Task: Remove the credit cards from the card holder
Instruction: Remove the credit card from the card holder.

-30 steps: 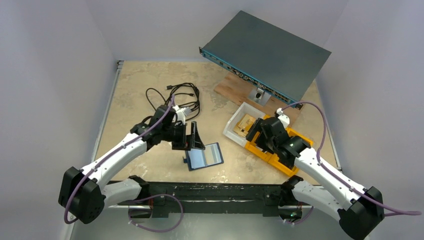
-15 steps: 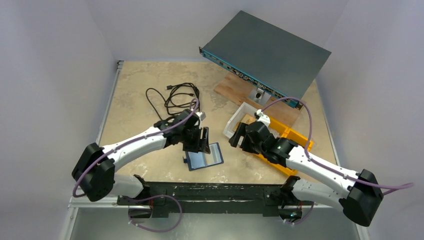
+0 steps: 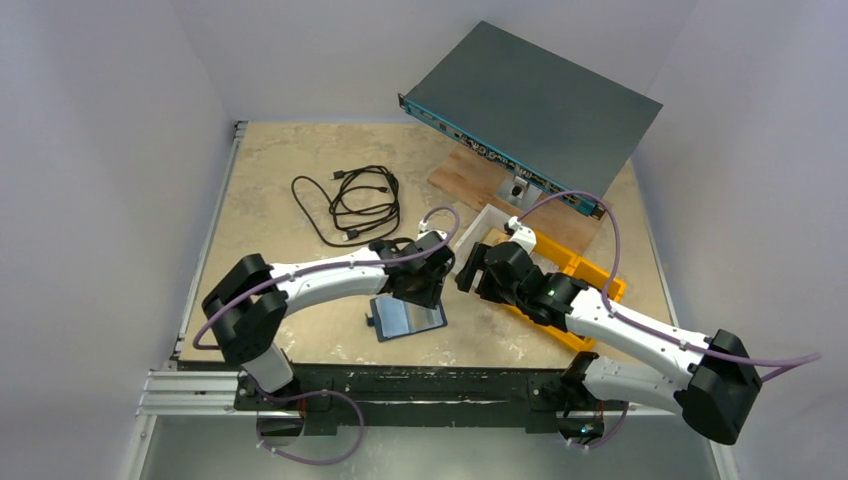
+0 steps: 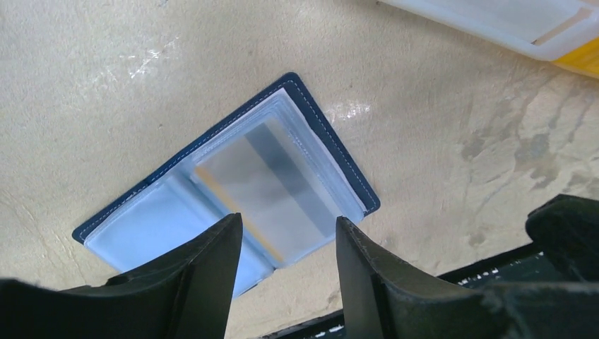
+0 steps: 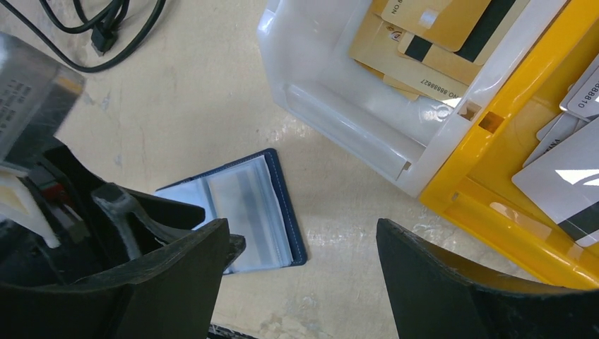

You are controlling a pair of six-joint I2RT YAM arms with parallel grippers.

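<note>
We find the left gripper [image 3: 420, 289] hiding the card holder's [image 3: 405, 319] far edge, its card [image 4: 272, 187] too hazy to read.

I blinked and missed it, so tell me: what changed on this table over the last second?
The left tool swung right and lowered over the open card holder, its jaws narrowing but empty. The right tool slid left toward it, open. The card holder, cable and white bin stayed put.

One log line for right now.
card holder: open flat, card inside | left gripper: over it, open, empty | right gripper: open, empty
</note>
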